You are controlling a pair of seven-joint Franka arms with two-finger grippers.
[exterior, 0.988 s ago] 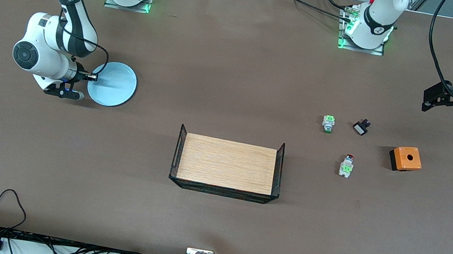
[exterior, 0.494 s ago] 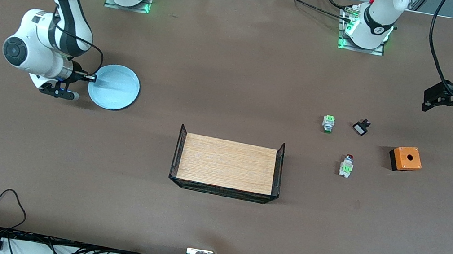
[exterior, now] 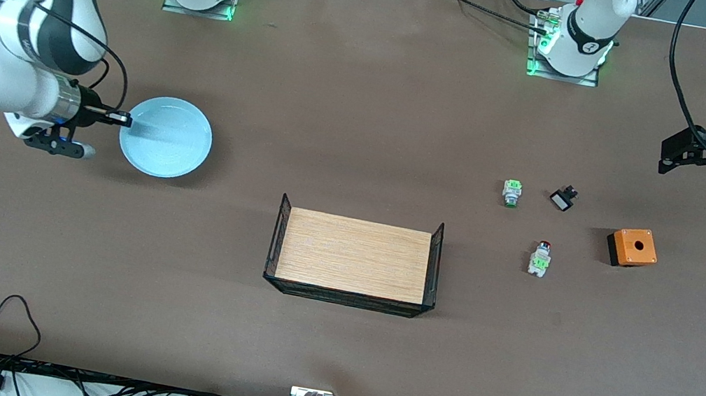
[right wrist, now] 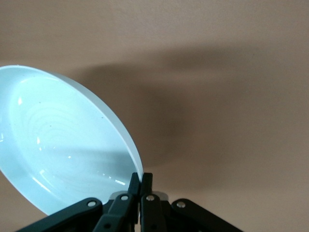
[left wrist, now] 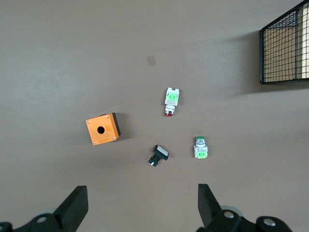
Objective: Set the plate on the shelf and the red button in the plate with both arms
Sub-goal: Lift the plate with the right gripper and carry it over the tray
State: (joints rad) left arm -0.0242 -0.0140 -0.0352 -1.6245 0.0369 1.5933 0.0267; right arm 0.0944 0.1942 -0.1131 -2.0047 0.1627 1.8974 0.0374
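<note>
I'm seeing the right claw point(exterior: 118, 116) pinching the plate point(exterior: 168, 137) by its rim, lifted over the surface's point(exterior: 329, 350) right-arm end. Left claw point(left wrist: 140, 205) is spread, waiting above the red button point(exterior: 540, 257) near that arm's edge.

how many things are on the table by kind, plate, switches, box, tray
plate: 1, pale blue plate, its rim pinched by the right claw
push-button switches: 2, red button and green-capped switch
small black part: 1
orange box with a hole: 1
wire-sided wooden tray: 1
total: 6
</note>
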